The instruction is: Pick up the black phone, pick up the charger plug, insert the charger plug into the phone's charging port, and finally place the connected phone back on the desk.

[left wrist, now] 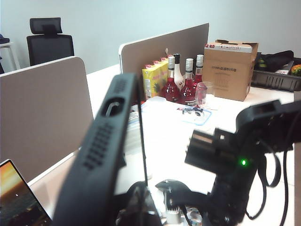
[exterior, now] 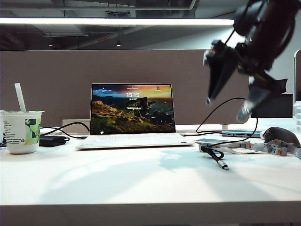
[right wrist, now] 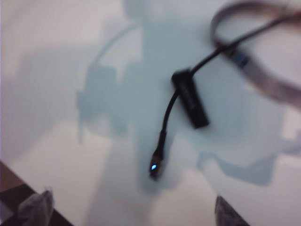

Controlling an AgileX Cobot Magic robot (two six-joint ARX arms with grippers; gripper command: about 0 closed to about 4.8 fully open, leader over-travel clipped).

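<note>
right gripper (right wrist: pixel 131 207) jaws apart, above charger plug (right wrist: pixel 155 170); cable runs away from it. left gripper (left wrist: pixel 136 197) clamped on black phone (left wrist: pixel 101 155).

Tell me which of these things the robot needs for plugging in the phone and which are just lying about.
Needed: flat glossy black phone held up in the shut left gripper; small silver charger plug on thin black cable, lying on the white desk below the open right gripper.
Lying about: open white laptop; white printed cup; black power brick; colourful lanyard.
</note>
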